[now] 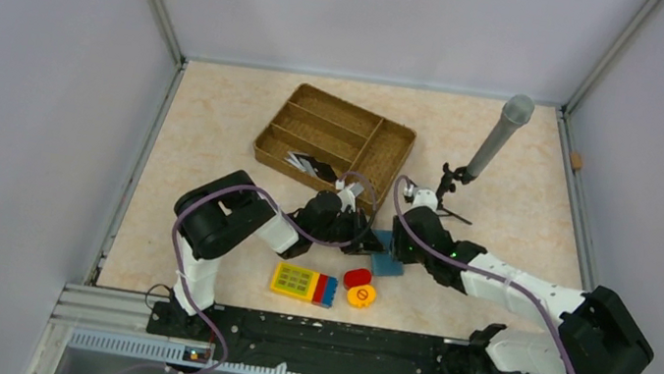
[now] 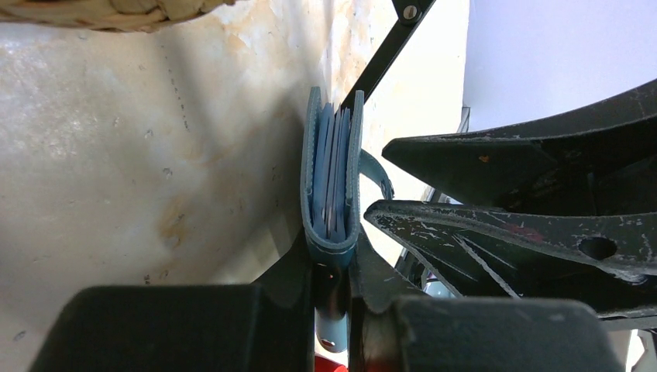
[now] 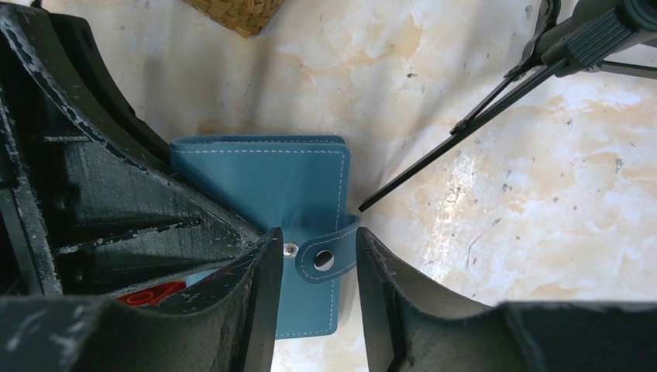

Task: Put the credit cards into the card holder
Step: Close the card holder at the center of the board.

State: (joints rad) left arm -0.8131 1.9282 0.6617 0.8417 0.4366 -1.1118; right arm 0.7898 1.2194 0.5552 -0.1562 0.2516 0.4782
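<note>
The teal-blue card holder (image 3: pixel 263 178) is folded shut and is held roughly flat. My left gripper (image 2: pixel 333 252) is shut on its spine end. Seen edge-on in the left wrist view, the card holder (image 2: pixel 352 155) shows thin light-blue and white layers (image 2: pixel 331 174) between its covers; I cannot tell cards from pockets. Its snap tab (image 3: pixel 329 260) hangs loose beside the metal stud (image 3: pixel 290 249). My right gripper (image 3: pixel 318 248) is open, with one jaw on either side of the tab. In the top view both grippers, left (image 1: pixel 362 241) and right (image 1: pixel 396 246), meet at the card holder (image 1: pixel 386 263).
A brown wicker divided tray (image 1: pixel 335 138) stands behind, with dark and white flat things (image 1: pixel 309 166) in its near compartment. A microphone on a small tripod (image 1: pixel 494 142) stands at the right rear. A yellow keypad block (image 1: pixel 302 284), a red piece (image 1: pixel 356 277) and an orange disc (image 1: pixel 360 296) lie in front.
</note>
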